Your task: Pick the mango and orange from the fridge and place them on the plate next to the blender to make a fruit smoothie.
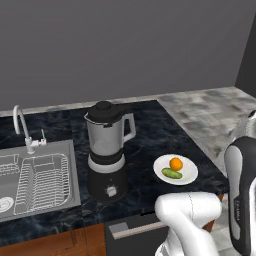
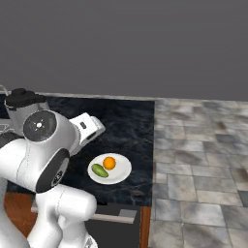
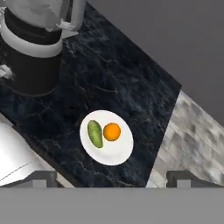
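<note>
Between the wide-spread fingers (image 3: 112, 178) and well ahead of them, clear of both tips, the plate (image 3: 119, 154) sits on the dark surface (image 3: 113, 83) with the mango (image 3: 95, 133) and orange (image 3: 112, 131) side by side, blender (image 3: 33, 48) nearby.

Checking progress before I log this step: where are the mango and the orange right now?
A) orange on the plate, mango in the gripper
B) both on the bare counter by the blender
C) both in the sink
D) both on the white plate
D: the mango and the orange lie side by side on the plate, with nothing in the open gripper.
</note>
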Robot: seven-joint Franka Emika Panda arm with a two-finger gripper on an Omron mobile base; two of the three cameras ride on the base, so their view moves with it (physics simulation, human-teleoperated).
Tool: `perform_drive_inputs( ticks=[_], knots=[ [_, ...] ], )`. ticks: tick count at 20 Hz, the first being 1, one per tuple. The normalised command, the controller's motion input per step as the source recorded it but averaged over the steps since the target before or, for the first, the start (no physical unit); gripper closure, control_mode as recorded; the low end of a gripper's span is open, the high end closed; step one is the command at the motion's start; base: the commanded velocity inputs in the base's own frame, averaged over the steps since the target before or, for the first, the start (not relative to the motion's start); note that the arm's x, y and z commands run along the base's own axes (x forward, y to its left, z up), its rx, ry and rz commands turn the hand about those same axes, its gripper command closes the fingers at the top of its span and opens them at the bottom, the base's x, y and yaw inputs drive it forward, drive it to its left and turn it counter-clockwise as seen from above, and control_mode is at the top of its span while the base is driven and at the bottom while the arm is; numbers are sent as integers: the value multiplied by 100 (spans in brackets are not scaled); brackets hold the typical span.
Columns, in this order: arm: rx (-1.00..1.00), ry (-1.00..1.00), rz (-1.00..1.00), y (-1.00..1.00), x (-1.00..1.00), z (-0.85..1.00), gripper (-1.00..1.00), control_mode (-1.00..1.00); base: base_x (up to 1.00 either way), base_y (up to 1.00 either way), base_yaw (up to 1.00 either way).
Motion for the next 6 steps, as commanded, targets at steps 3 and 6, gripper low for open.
perform_drive_inputs(
  ticks=[3, 6],
  knots=[
    [0, -47, -11, -15, -93, 59, -100, -100, 0, 0, 0],
    [-8, -3, -7, -1, -4, 0, -100, -100, 0, 0, 0]
  ],
)
